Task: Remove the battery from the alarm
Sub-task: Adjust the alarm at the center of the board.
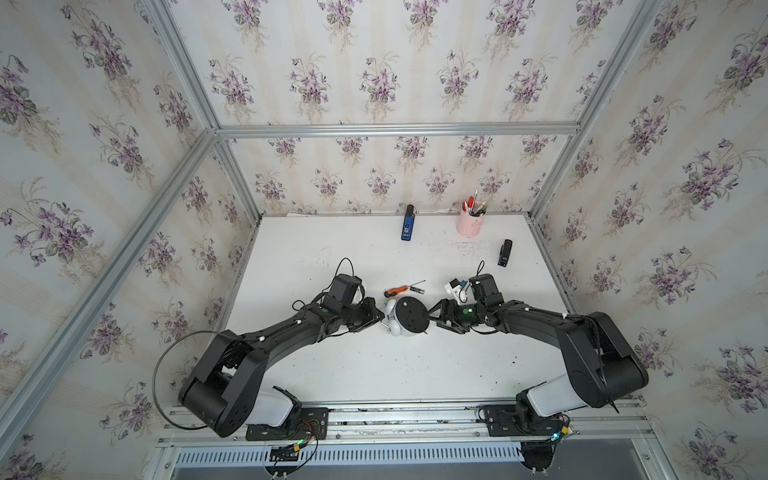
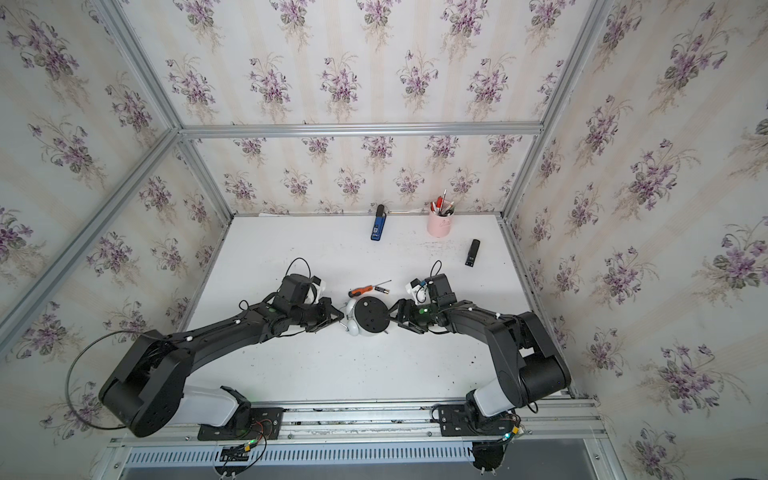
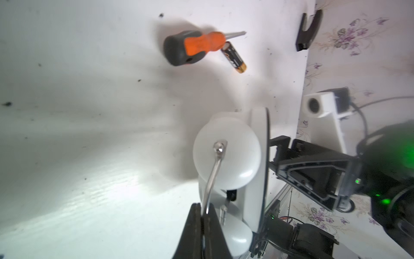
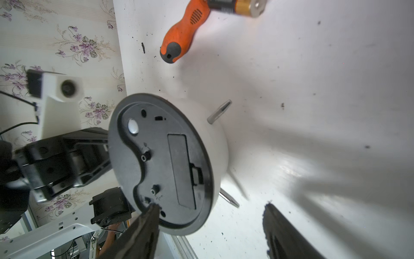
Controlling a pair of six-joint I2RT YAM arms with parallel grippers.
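Observation:
The alarm (image 1: pixel 409 316) (image 2: pixel 371 316) lies near the table's middle with its black back panel (image 4: pixel 161 157) turned up and the rectangular cover (image 4: pixel 181 170) in place. My left gripper (image 3: pixel 202 207) (image 1: pixel 380 318) is shut on the alarm's thin metal handle (image 3: pixel 212 170), beside the white bells (image 3: pixel 226 154). My right gripper (image 4: pixel 211 205) (image 1: pixel 432 318) is open at the opposite rim. One of its fingers (image 4: pixel 143 231) is over the back panel and the other is off to the side above the table. The battery (image 3: pixel 234 57) (image 4: pixel 235 6) (image 1: pixel 417 290) lies on the table against the screwdriver.
The orange-and-black screwdriver (image 1: pixel 395 291) (image 3: pixel 190 47) lies just behind the alarm. Farther back stand a pink cup of pens (image 1: pixel 469 224), a blue device (image 1: pixel 408 228) and a black stapler-like block (image 1: pixel 505 252). Papered walls with metal rails close in the white table (image 1: pixel 374 374).

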